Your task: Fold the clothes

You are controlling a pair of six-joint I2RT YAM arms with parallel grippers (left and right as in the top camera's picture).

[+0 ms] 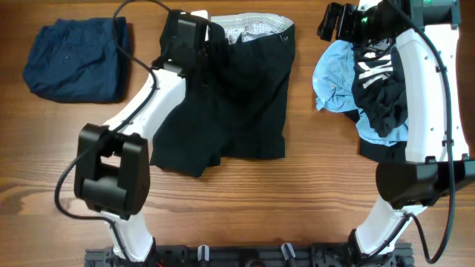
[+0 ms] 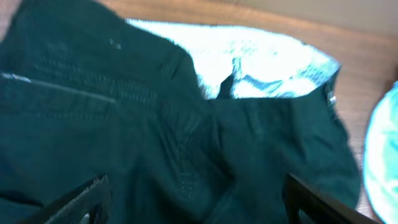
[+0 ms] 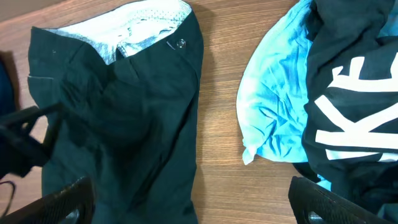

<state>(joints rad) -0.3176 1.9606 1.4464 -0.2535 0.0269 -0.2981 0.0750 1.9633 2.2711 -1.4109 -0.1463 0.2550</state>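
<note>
Fingers (image 2: 74,202) of left gripper (image 2: 199,208) and right gripper (image 3: 196,202) spread wide, grasping nothing; black garment (image 1: 245,96) lies rumpled, pale lining (image 1: 256,28) showing.

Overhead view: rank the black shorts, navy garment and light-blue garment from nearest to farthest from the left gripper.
1. black shorts, directly under the left gripper.
2. navy garment, on the left side.
3. light-blue garment, on the right side.

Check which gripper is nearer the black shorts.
Left. The left gripper is directly over the black shorts, at their waistband end; the right gripper hangs off to their right, by the light-blue piece.
</note>
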